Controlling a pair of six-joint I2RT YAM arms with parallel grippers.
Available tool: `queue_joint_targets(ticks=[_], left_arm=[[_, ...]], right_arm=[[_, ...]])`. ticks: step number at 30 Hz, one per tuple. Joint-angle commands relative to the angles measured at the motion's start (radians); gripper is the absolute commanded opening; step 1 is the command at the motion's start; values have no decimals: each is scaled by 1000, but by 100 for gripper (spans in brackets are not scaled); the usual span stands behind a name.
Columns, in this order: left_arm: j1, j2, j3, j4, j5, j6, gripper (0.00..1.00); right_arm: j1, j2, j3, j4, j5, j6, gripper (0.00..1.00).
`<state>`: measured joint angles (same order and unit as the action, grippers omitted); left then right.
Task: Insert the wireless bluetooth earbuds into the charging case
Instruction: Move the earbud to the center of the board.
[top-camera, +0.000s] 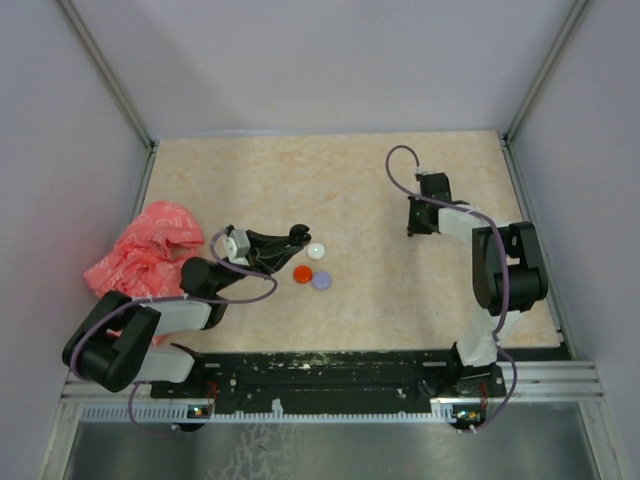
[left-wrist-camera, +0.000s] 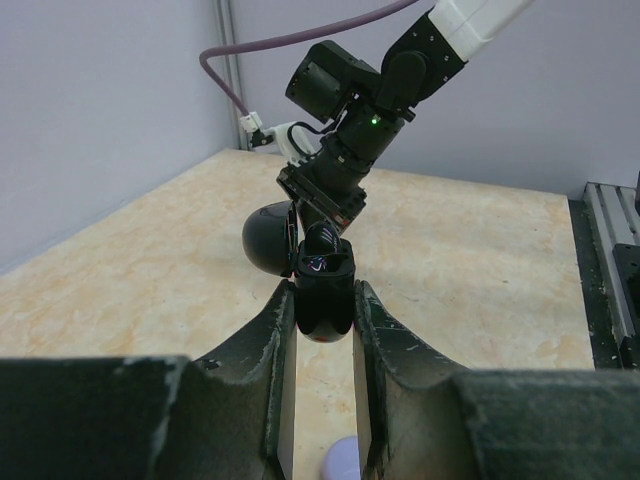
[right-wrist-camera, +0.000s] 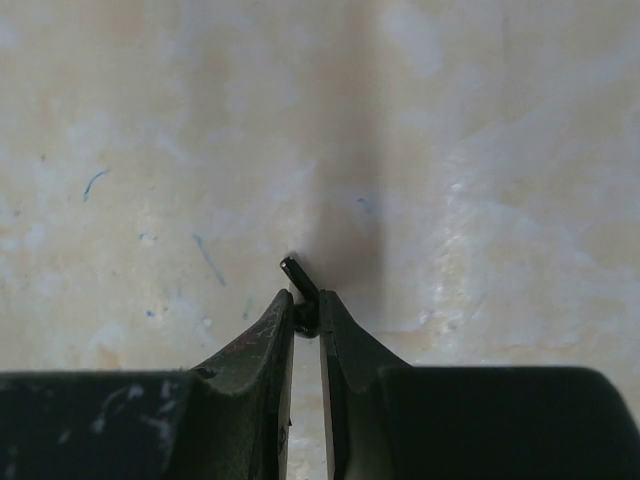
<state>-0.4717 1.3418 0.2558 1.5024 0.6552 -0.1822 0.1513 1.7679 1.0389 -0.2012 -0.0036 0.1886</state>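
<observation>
Only the stem of the tiny black plastic earbud (right-wrist-camera: 296, 275) shows to me; the right gripper (right-wrist-camera: 307, 306) hides the rest.

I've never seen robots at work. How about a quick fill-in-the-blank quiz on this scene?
1. The left gripper clamps the charging case; the right gripper pinches a tiny ____ earbud.
2. Three discs lie near the case: white, red and ____.
3. The crumpled bag beside the left arm is ____.
Missing words: black, lilac, pink.
</observation>
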Motion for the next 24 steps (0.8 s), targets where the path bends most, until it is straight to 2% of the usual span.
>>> queue_joint_targets(ticks=[1,15,24], left_arm=[[-4,-21,16,16,14,-7,0],[-5,-13,20,17,18,-17,0],[-5,-16,20,16,23,-22,0]], right_arm=[[53,-47,-27,-86,-50,19,15],[123,-73,-42,-125,-83,13,27],[198,-62,3,-136,-118,38,30]])
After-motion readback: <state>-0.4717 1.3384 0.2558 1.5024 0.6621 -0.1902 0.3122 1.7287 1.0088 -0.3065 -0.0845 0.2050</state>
